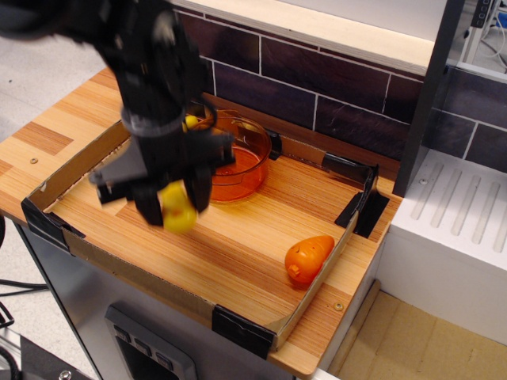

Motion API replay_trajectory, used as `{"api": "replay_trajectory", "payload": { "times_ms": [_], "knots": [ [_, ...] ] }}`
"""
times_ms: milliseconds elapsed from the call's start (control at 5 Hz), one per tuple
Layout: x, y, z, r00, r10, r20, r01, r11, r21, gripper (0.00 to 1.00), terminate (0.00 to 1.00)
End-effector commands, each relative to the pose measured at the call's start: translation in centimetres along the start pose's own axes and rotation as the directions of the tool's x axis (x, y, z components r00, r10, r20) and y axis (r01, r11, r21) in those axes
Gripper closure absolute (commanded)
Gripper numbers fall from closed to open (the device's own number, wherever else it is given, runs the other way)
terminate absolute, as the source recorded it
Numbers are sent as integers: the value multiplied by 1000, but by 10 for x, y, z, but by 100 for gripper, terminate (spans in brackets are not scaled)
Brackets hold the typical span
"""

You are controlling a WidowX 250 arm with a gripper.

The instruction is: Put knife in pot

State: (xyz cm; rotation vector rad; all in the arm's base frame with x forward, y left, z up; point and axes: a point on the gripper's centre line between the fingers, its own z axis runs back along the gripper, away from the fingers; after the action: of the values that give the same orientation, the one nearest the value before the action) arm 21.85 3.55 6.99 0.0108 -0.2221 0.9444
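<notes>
Carrying the knife (pixel 178 210) clamped in the jaws, gripper (pixel 173 207) should clear the pot (pixel 244 158) rim before releasing.

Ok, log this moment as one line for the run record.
gripper: shut on knife | knife: lifted off tray | pot: empty, behind gripper | step: carry to pot

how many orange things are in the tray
2. The round translucent orange plastic pot sits at the tray's back, partly behind the arm; the small orange carrot toy lies near the front right wall. The arm may hide others.
</notes>
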Motion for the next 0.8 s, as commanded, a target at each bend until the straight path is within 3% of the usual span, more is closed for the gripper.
{"api": "replay_trajectory", "payload": {
  "times_ms": [0,200,400,600],
  "knots": [
    [4,-35,35,992,116,46,-114,992,-54,100,0],
    [16,-52,26,972,212,98,-206,976,-69,100,0],
    [30,-64,21,926,351,141,-340,935,-98,100,0],
    [47,-73,14,898,412,157,-405,911,-76,100,0]
  ]
}}
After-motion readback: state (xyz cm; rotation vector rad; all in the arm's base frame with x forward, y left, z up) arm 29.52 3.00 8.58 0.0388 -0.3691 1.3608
